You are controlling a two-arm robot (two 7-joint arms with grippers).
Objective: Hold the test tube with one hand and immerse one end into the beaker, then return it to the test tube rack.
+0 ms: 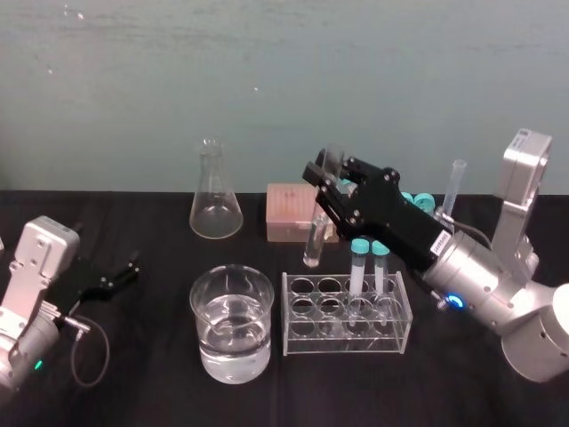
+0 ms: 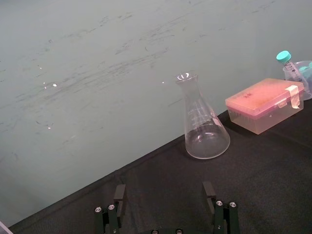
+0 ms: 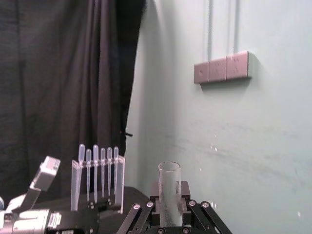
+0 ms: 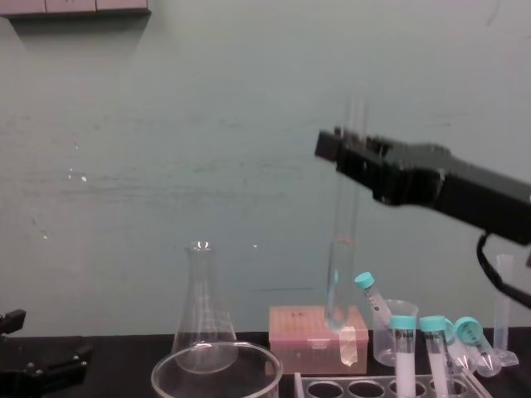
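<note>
The long slim clear glass test tube (image 1: pixel 314 242) is held in the air, close to upright, with its open mouth at the top and its rounded bottom hanging free. In the head view its lower end is seen just behind the back left corner of the pale translucent test tube rack (image 1: pixel 298 336), above the rack's holes and in none of them. It is placed to the right of the wide round clear glass beaker (image 1: pixel 206 307) and apart from it; liquid is seen in the beaker. In the chest view the test tube (image 4: pixel 338 282) is seen in front of the pink box (image 4: pixel 311 338), and its bottom is above the level of the beaker's rim (image 4: pixel 217 358). The tube is clamped near its upper end by the black right gripper (image 1: pixel 327 182), whose arm is reached in from the right, up and across over the rack. Two teal-capped tubes (image 1: pixel 358 265) are stood in the rack's right holes. A tall conical glass flask (image 1: pixel 215 200) is set behind the beaker. The left gripper (image 1: pixel 129 267) is kept low near the table at the left, well apart from the glassware, and its fingers (image 2: pixel 209 191) are spread apart.
</note>
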